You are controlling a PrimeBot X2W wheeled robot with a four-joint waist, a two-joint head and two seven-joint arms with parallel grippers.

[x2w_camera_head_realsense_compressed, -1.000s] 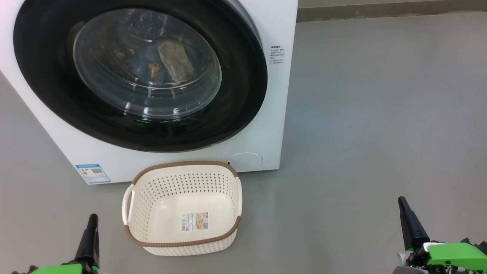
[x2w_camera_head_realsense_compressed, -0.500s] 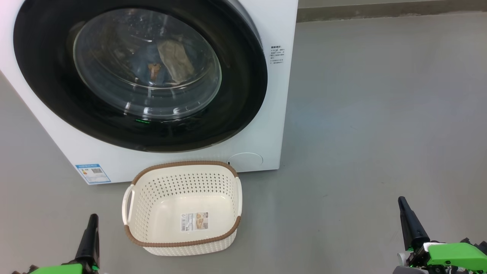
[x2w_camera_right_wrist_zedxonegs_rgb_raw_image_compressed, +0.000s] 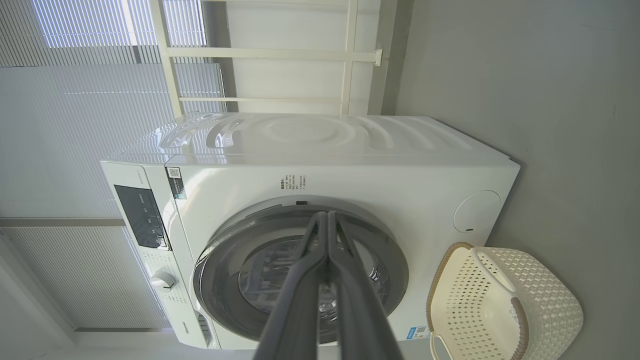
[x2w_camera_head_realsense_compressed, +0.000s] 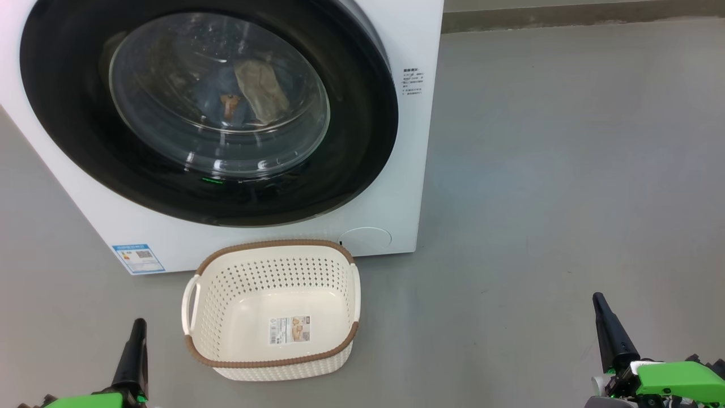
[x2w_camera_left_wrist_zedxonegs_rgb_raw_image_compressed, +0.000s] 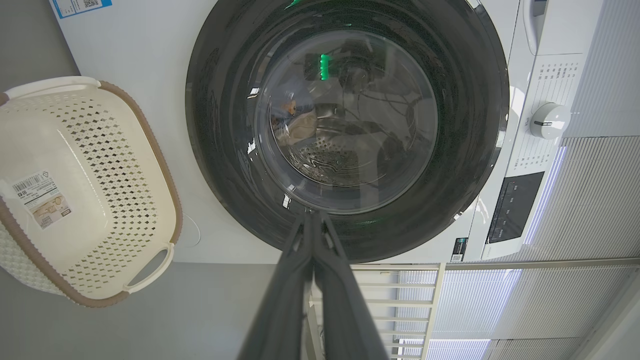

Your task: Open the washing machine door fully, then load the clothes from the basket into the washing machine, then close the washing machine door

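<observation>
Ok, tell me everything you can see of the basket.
The basket is cream-white perforated plastic, rounded, with brown rim trim and a loop handle on each side. It stands upright on the grey floor close before the washing machine, empty but for a label sticker on its bottom. Whether it touches the machine I cannot tell.

In the head view the washing machine [x2w_camera_head_realsense_compressed: 396,34] runs off the top and left edges, taking the upper arc of the washing machine door [x2w_camera_head_realsense_compressed: 351,141] with it. Behind the glass the clothes [x2w_camera_head_realsense_compressed: 257,93] are dim and smeared by reflections; how many pieces lie there cannot be told. Print on the blue label [x2w_camera_head_realsense_compressed: 139,258], the side note [x2w_camera_head_realsense_compressed: 412,81] and the sticker [x2w_camera_head_realsense_compressed: 289,329] in the basket [x2w_camera_head_realsense_compressed: 272,245] is too small to read. The bottom edge cuts off the left tool [x2w_camera_head_realsense_compressed: 137,326] and right tool [x2w_camera_head_realsense_compressed: 598,300], leaving their bodies mostly out of frame. The left wrist view clips the basket at its left edge. In the right wrist view the 2 fingers [x2w_camera_right_wrist_zedxonegs_rgb_raw_image_compressed: 300,310] cover the door's middle, and the bottom edge cuts the basket.
</observation>
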